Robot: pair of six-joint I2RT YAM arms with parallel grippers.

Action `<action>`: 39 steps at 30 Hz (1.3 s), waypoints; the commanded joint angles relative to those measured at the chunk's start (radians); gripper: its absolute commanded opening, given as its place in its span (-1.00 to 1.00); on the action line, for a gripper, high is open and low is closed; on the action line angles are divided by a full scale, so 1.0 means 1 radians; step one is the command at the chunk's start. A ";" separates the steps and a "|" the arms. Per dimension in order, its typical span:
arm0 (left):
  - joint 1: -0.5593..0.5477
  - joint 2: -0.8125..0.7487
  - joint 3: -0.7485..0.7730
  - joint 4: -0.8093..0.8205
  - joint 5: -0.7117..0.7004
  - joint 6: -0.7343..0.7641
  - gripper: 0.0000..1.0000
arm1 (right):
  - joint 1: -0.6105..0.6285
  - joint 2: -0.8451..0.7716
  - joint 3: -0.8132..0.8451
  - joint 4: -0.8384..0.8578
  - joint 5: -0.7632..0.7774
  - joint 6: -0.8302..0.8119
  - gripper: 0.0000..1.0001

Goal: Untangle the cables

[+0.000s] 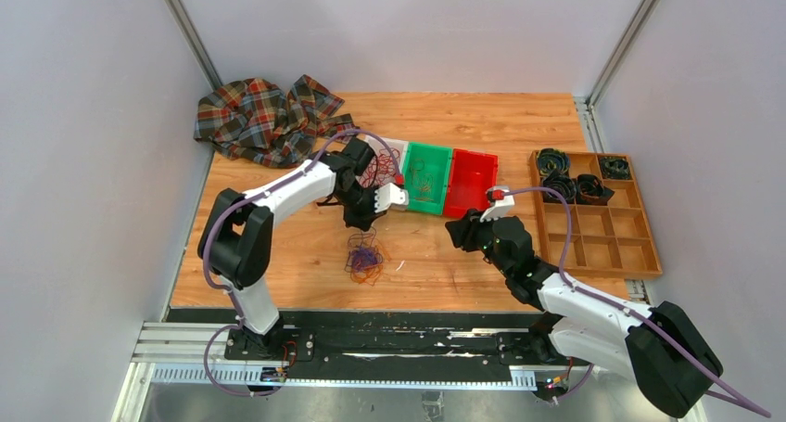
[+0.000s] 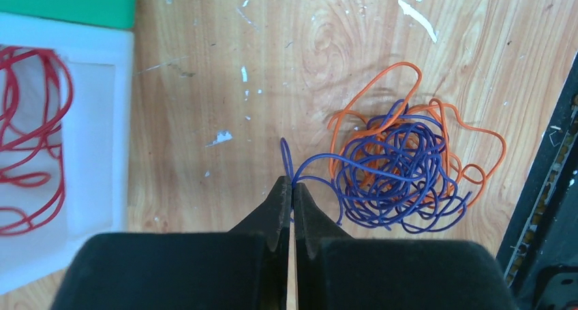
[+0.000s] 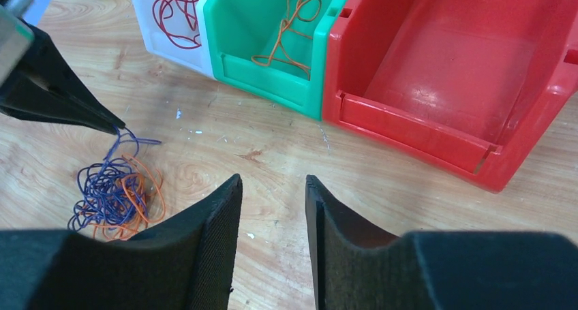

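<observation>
We are at the start of drawing out one colour: the left tool (image 2: pixel 292 186) is pressed together on a loop end of the purple cable (image 2: pixel 399 167), right at the rim of the tangle (image 1: pixel 364 258), which lies on the worktop (image 1: pixel 463 116) toward its near edge, left of the middle. The right tool (image 3: pixel 272 184) hangs spread and holding nothing, near the front of the red bin (image 3: pixel 436 129) and well apart from the tangle. We judge that the next move calls for a slow lift and pull away from the heap. The purple wire is wound through itself many times and the orange cable (image 2: pixel 480 143) loops around and under it, so the whole bunch may rise together. The right tool may have to come across and pin the orange loops down. The wires are thin, smooth and springy, holding loose round curls. The worktop is pale grained wood flecked with white marks. The bins are glossy moulded plastic with sloped open fronts: a red cable (image 3: pixel 174 10) lies in the white bin (image 2: pixel 95 119), and an orange wire (image 3: pixel 293 24) lies in the green bin (image 3: pixel 272 71).
</observation>
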 commanded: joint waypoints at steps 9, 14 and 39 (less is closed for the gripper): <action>-0.009 -0.372 0.043 -0.175 -0.045 -0.064 -0.99 | 0.093 -0.001 0.145 -0.085 -0.029 -0.098 0.41; -0.010 -0.436 0.178 -0.314 -0.060 -0.090 -0.99 | 0.254 0.020 0.317 -0.089 -0.015 -0.165 0.43; -0.016 -0.553 0.590 -0.388 0.060 -0.218 -0.99 | 0.437 0.480 0.663 0.055 -0.088 -0.206 0.13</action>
